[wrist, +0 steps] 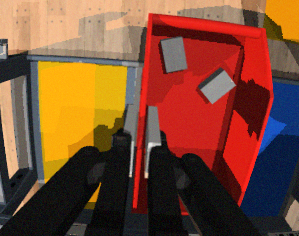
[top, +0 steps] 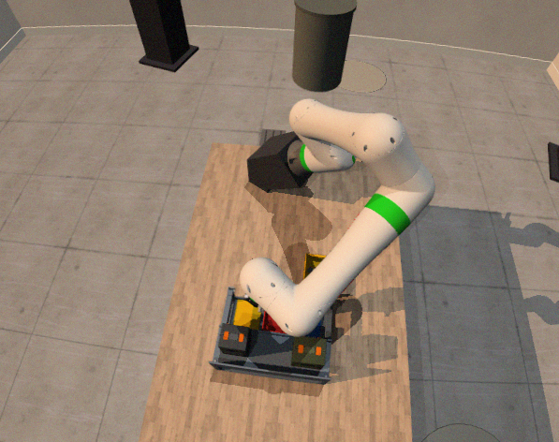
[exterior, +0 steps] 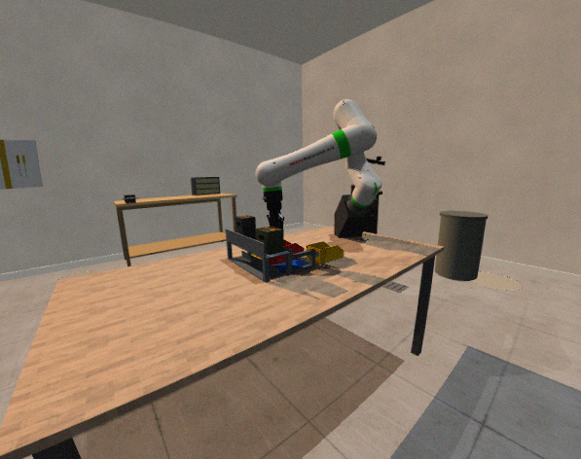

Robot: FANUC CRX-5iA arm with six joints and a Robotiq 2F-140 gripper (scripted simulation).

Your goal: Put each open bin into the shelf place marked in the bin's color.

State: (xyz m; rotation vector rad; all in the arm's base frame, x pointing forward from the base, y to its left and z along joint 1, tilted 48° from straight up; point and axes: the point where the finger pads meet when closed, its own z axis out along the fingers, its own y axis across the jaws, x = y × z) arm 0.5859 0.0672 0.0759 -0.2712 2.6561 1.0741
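The red bin (wrist: 198,114) stands in the shelf's middle place, between the yellow mark (wrist: 81,117) and the blue mark (wrist: 278,167), and it sits slightly skewed in the wrist view. Two grey parts (wrist: 194,70) lie in it. My gripper (wrist: 141,119) points down over the bin's left wall. Its fingers stand a small gap apart on either side of that wall and do not pinch it. The yellow bin (top: 314,266) stands on the table in front of the shelf and also shows in the wrist view (wrist: 288,1). In the top view the arm hides the gripper.
The grey-blue shelf (top: 270,342) stands on the wooden table, with a black box (top: 234,338) and an olive box (top: 309,351) on its top board. The robot's base (top: 274,166) is at the table's far end. A grey drum (exterior: 460,244) stands on the floor.
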